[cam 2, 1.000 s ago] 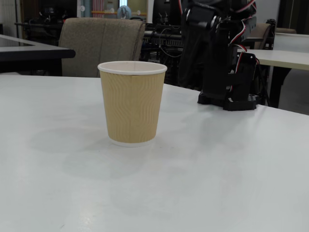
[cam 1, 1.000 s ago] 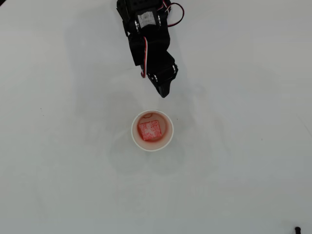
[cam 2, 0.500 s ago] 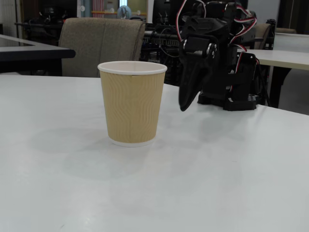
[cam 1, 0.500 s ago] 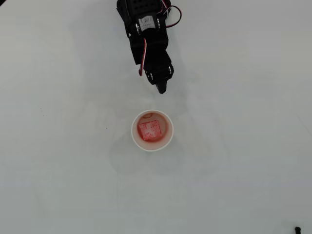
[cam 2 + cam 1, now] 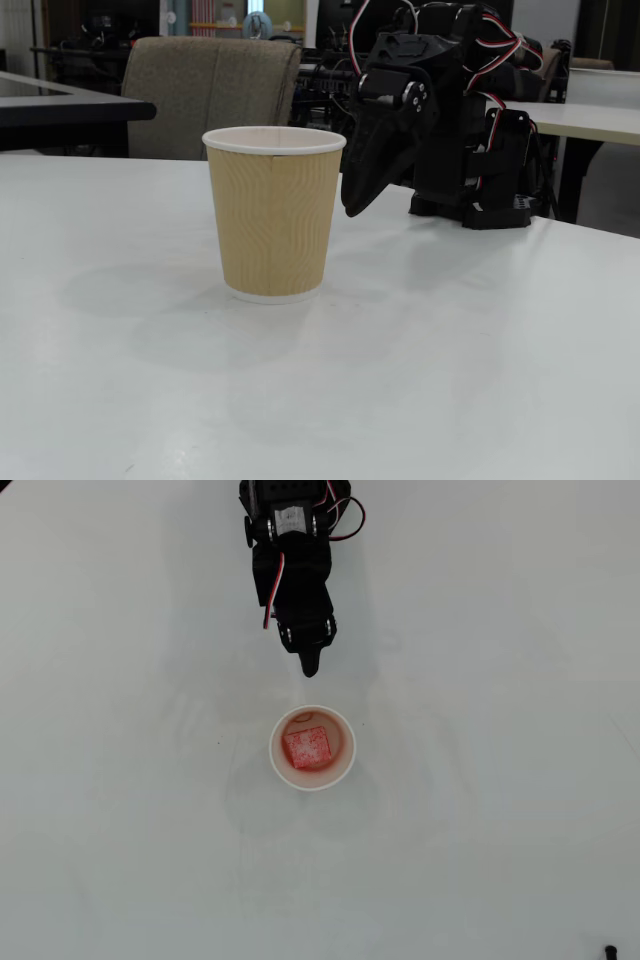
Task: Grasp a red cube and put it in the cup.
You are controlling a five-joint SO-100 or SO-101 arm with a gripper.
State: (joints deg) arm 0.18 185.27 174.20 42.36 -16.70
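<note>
Tool (image 5: 310, 668) points down beside cup (image 5: 345, 763), jaws closed.

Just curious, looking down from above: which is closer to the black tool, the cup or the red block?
The cup: its rim lies just below the tool tip. The red cube sits inside the cup, behind that rim, so slightly farther.

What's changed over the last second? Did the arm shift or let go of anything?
The gripper swung left in the overhead view and dropped lower, ending just off the cup rim; in the fixed view it now hangs beside the cup, its tip below rim height. Nothing was taken or released. The red cube stayed in the cup, and the cup did not move.
</note>
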